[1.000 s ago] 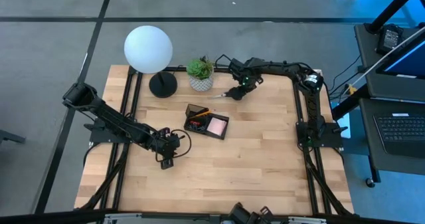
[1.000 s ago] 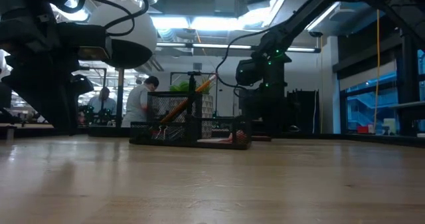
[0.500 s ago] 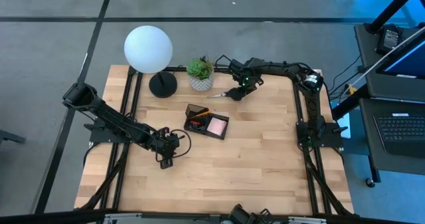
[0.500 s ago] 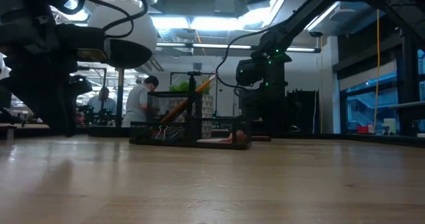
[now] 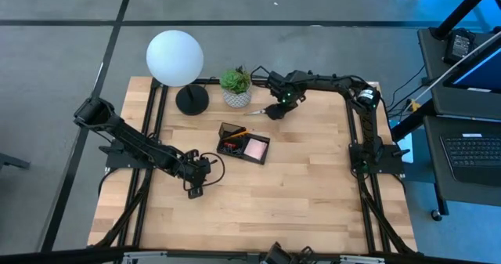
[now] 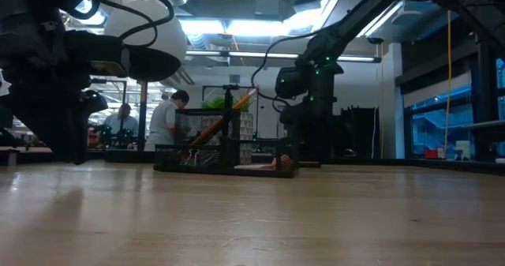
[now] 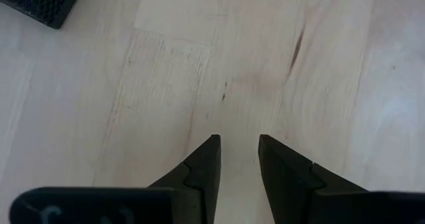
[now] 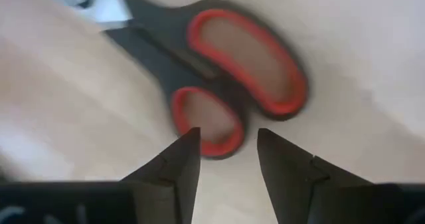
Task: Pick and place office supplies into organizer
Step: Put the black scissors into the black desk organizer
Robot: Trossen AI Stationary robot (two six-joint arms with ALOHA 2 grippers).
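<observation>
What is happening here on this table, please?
The right gripper hovers open just over the red-handled scissors, which lie on the table near the potted plant. The organizer already holds a pink pad and an orange pencil. The left gripper waits open above bare wood.

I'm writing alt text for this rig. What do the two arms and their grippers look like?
Both arms are dark, slim and jointed, rising from black frame rails at the table's sides. Black cables loop by the left gripper. A small green light glows above the right gripper. Each gripper's fingers are dark, flat and taper to narrow tips, with a notched step along the outer edge.
</observation>
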